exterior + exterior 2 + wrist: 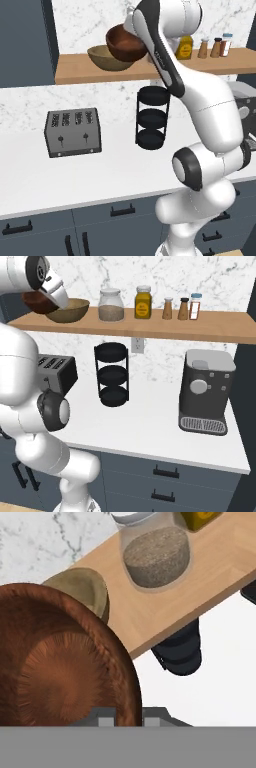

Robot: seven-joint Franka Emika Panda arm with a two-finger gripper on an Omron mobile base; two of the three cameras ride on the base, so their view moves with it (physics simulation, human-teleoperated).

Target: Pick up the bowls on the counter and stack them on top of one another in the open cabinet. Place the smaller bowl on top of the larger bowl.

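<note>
Two bowls — smaller bowl (126, 44) clamped by end effector (129, 716), just above larger bowl (103, 58) on open cabinet (80, 70)

My views are bright and evenly lit, all sharp, with no glare or blur. No shadows sit under the toaster (73, 132) and rack (152, 118) on the counter (115, 165).

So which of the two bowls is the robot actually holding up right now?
The smaller bowl, the dark reddish-brown glossy one: it is lifted and tilted, its rim pinched by the fingers. The larger bowl, light tan, sits on the open cabinet shelf.
</note>
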